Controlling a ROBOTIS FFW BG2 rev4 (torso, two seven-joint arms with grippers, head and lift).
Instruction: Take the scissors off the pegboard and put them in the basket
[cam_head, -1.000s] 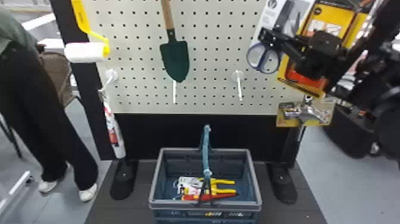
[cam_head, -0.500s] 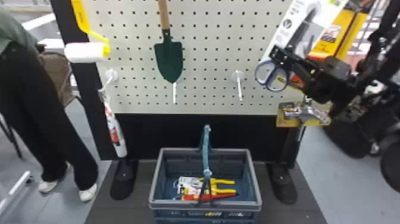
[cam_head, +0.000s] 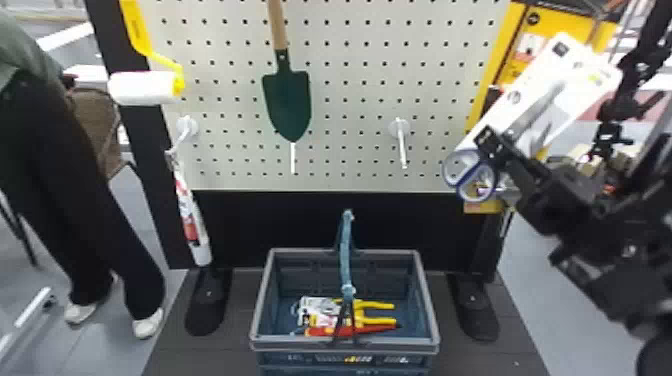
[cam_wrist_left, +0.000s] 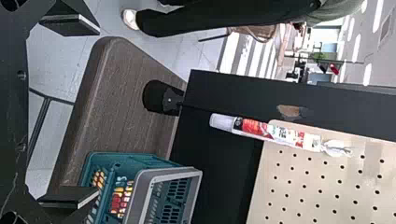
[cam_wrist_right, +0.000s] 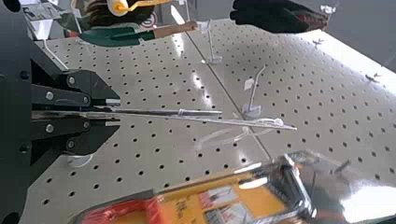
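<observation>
My right gripper has its two fingers pressed in on the scissors and their white card, pinching them down by the blue finger rings. The scissors are up high on the right, in front of the right edge of the pegboard. They lean over, with the rings low on the left and the top of the card up to the right. My left gripper has its two fingers spread wide apart in the left wrist view. The basket sits on the dark base, near side of the board, lower than the scissors and to their left. In it lie pliers with yellow handles and a long red thing. A green trowel hangs at the middle of the board, with a white hook to its right. Far to the left are a paint roller and, under it, a hanging tube. A yellow pack is behind the scissors' card.
</observation>
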